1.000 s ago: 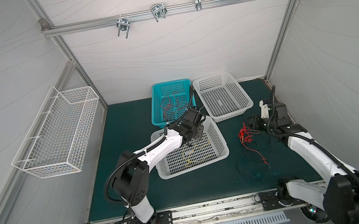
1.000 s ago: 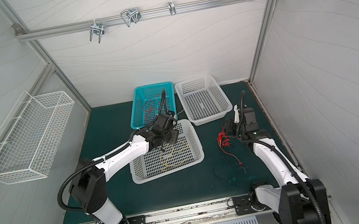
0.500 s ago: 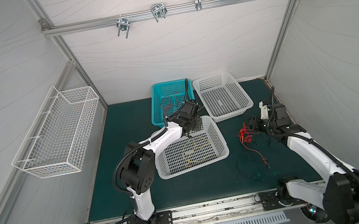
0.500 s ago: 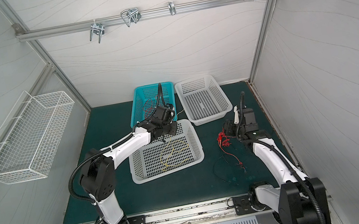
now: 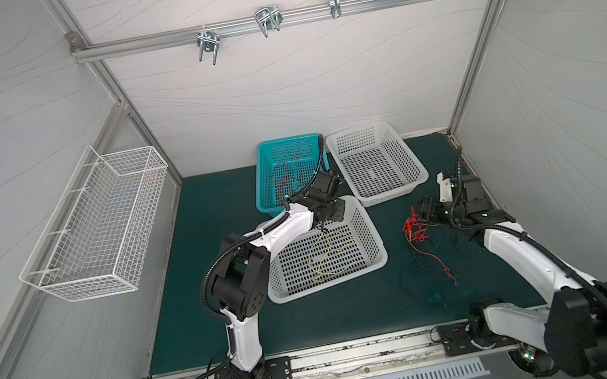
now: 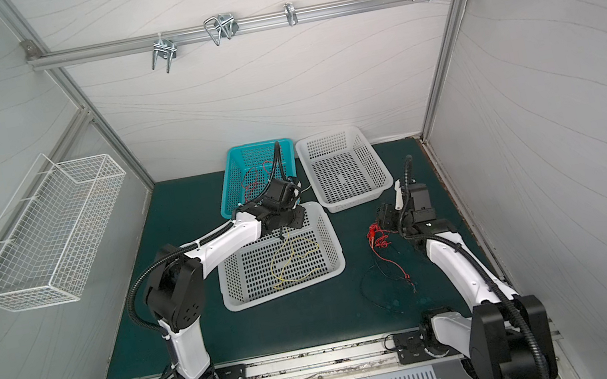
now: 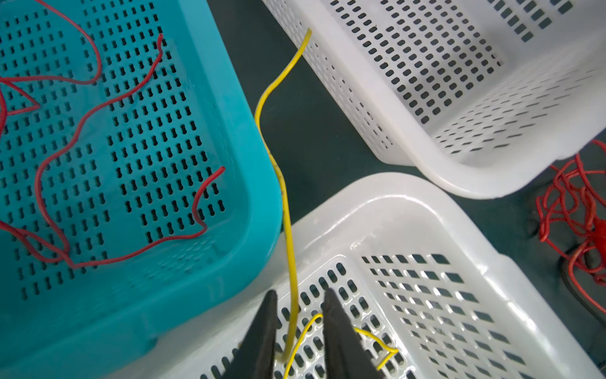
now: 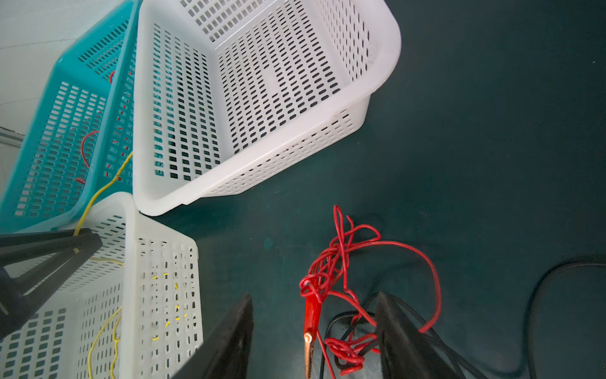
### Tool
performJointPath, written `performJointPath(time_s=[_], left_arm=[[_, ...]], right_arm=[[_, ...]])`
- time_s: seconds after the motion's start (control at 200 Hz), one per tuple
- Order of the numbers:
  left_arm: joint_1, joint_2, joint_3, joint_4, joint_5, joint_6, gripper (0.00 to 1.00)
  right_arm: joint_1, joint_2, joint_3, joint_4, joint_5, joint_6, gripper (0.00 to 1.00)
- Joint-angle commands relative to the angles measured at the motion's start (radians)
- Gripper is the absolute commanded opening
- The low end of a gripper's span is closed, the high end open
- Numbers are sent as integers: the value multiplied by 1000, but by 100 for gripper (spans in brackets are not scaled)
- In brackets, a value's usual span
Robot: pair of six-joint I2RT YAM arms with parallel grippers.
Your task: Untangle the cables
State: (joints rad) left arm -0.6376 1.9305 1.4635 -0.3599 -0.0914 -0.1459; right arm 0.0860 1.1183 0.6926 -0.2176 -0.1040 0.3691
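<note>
Top view, L to R.

- Wire rack [image 5: 96, 218] hangs on the L wall, off the surface [image 5: 229, 305].
- Teal basket [image 5: 263, 189] sits at 11 o'clock of the near white basket [image 5: 373, 229], just beside it. Loose red cables [image 7: 98, 106] lie on its floor.
- L gripper [image 7: 298, 295] hangs over the near basket's 1 o'clock corner, jaws narrowly spread. A yellow cable [image 7: 288, 229] runs up between them. I see a gap at the tips, so no pinch I can confirm.
- Cable's free end reaches past the teal basket's corner toward the far white basket [image 5: 417, 174], which sits at 1 o'clock of the near one. Rest of the yellow coils on the near basket's floor.
- Red tangle [image 8: 341, 256] lies on the surface at 3 o'clock of the near basket, apart from it. A red croc clip [image 8: 310, 315] and black cables [image 8: 541, 284] are mixed in.
- R gripper [image 8: 314, 295] sits over the tangle, jaws spread wide, clip and strands between them. Can't tell if anything touches.
</note>
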Motion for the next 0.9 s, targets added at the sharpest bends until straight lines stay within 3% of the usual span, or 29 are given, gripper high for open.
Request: performJointPath(time_s=[0.0,0.1,0.57,0.895], left_arm=[[1,27,51,-1,3,2,15],[1,30,51,0,-24,-1,0],[-1,-133,-124,46,-59,32,0],[-3,-259,-234,97,-13,68,0]], right_arm=[[7,12,-8,21,7,-4,60],[7,15,-6,23,7,-2,60],[7,29,10,25,3,-7,60],[7,37,16,31,-11,-2,60]])
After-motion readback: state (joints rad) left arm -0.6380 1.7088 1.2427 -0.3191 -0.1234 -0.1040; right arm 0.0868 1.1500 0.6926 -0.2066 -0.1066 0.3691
